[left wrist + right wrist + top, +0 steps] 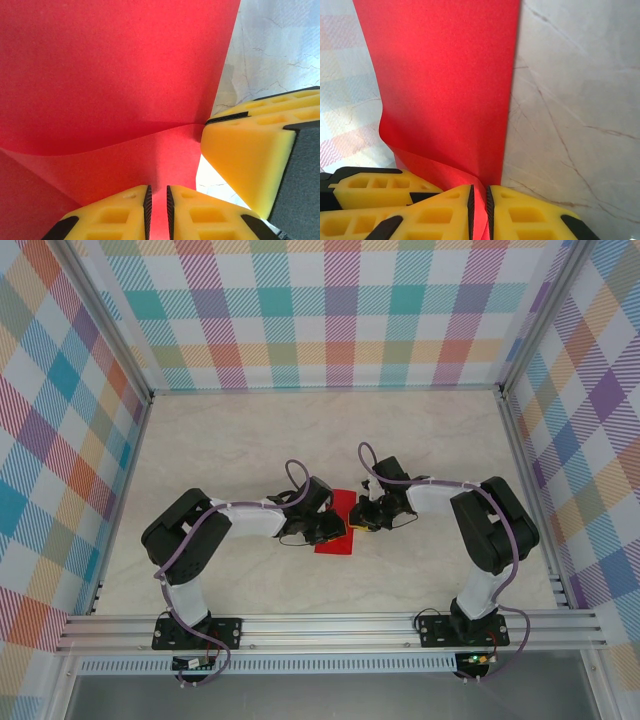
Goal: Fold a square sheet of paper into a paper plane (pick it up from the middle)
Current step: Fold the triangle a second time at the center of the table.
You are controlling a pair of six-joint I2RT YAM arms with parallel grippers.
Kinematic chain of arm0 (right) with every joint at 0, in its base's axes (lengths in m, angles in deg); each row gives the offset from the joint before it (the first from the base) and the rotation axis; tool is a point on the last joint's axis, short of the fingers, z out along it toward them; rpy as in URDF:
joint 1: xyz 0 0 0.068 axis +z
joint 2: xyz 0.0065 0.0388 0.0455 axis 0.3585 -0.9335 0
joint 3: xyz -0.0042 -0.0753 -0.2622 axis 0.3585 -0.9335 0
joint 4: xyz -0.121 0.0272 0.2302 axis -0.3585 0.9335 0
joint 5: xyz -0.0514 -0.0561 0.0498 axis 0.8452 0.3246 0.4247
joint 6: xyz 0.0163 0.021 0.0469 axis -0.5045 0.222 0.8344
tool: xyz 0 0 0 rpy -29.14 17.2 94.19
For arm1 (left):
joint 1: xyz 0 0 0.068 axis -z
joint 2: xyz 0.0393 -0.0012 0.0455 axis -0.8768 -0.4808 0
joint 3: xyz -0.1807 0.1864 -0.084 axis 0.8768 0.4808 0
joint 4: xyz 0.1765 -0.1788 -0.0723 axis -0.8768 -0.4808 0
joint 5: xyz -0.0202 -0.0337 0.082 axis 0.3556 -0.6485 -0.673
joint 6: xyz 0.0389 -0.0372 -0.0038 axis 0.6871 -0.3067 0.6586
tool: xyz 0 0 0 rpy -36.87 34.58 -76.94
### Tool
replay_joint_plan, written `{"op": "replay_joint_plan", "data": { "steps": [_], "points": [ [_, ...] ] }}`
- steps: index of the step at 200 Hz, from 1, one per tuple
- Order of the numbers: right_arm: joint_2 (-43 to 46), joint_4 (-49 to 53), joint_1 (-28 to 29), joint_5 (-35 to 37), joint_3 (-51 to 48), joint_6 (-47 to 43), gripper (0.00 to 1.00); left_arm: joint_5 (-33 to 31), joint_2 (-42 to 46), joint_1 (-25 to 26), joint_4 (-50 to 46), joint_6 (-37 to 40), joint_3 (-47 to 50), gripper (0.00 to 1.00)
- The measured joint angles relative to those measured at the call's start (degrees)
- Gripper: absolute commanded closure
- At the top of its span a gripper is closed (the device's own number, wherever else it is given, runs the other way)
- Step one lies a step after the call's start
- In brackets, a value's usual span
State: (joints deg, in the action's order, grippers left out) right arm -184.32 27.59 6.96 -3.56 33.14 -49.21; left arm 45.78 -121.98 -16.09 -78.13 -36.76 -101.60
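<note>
The square sheet of paper is bright red and lies at the table's middle between both grippers, part of it bent upward. In the left wrist view the paper curves up from a crease into my left gripper, whose jaws stand nearly together with red paper between the pads. In the right wrist view a raised fold of the paper runs into my right gripper, jaws close on it. The two grippers sit tip to tip, and each one's yellow fingers are in the other's view.
The pale marble tabletop stretches behind the arms, bounded by checked walls and an aluminium frame at the near edge. Bare table lies right of the paper.
</note>
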Motion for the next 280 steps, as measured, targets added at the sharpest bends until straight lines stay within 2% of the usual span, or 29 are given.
{"op": "replay_joint_plan", "data": {
  "steps": [44, 151, 240, 280],
  "points": [
    [0.0, 0.1, 0.0, 0.2, 0.0, 0.0, 0.85, -0.1, 0.0, 0.0, 0.2, 0.0, 0.0, 0.82],
    [1.8, 1.2, 0.0, 3.0, 0.0, 0.2, 0.83, 1.2, 0.0, -0.1, 2.2, 1.0, 0.8, 0.82],
    [0.7, 1.4, 0.2, 1.1, 0.0, 0.1, 0.82, 1.4, 0.0, -0.1, 2.8, 1.1, 0.8, 0.82],
    [0.2, 1.4, 0.3, 0.9, 0.2, -0.1, 0.89, 1.4, 0.0, -0.1, 2.8, 1.1, 0.8, 0.82]
  ]
}}
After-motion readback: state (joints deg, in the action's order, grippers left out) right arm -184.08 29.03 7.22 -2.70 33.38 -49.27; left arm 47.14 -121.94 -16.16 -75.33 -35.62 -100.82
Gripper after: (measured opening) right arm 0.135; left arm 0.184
